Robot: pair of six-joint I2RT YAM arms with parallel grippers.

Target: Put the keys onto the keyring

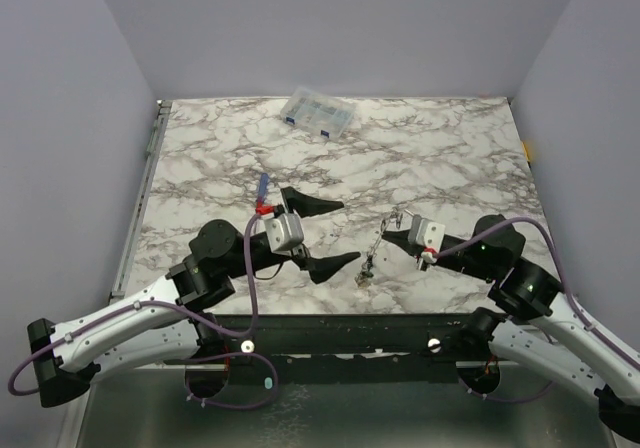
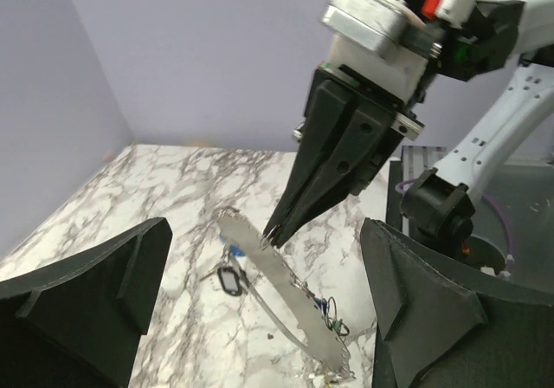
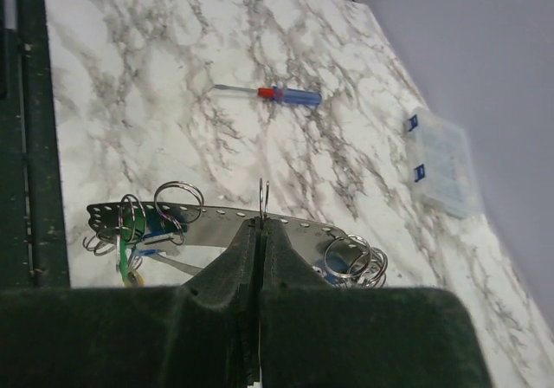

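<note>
The keyring [image 3: 216,225] is a flat, perforated grey metal band bent into a hoop. My right gripper [image 3: 262,222] is shut on its edge, with a small split ring standing up between the tips. Keys hang from the band: a green tag [image 3: 130,232] at one end and a cluster of rings [image 3: 351,258] at the other. From the left wrist, the right gripper [image 2: 271,239] pinches the keyring [image 2: 286,297], and black [image 2: 229,280] and blue [image 2: 232,252] tags hang below. My left gripper [image 1: 350,231] stands wide open, its fingertips short of the keyring and touching nothing.
A red-and-blue screwdriver [image 1: 263,193] lies behind the left gripper. A clear plastic compartment box [image 1: 318,113] sits at the back of the marble table [image 1: 450,158]. Pale lavender walls close in the left, right and far sides.
</note>
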